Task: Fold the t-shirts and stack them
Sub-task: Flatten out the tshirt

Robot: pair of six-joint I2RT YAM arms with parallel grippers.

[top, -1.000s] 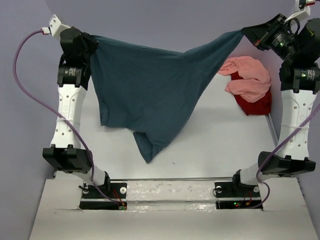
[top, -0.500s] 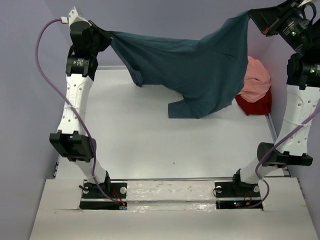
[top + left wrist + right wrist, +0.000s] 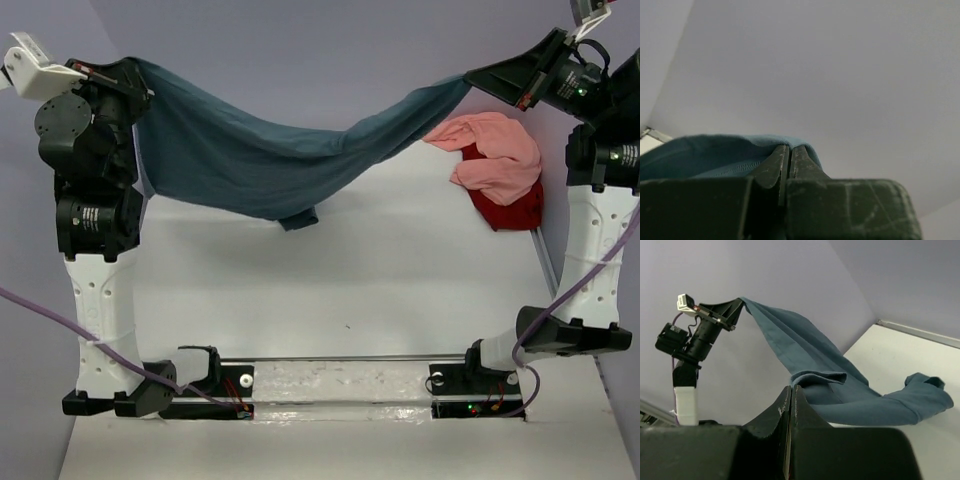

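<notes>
— How is the teal shirt [image 3: 270,165] held?
— It is strung up above the table [image 3: 350,290] and sags in the middle. One end is pinched in the closed left claw [image 3: 130,68], the other in the closed right claw [image 3: 478,78].
— And the rest?
— The pink shirt [image 3: 495,150] is heaped on the red shirt [image 3: 512,208] at the far right, so the red one is largely covered. How much cloth is caught cannot be made out.

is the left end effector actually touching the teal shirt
Touching. In the left wrist view the left end effector is shut, with the edge of the teal shirt pinched between its fingers. The top view shows the shirt hanging from it.
</notes>
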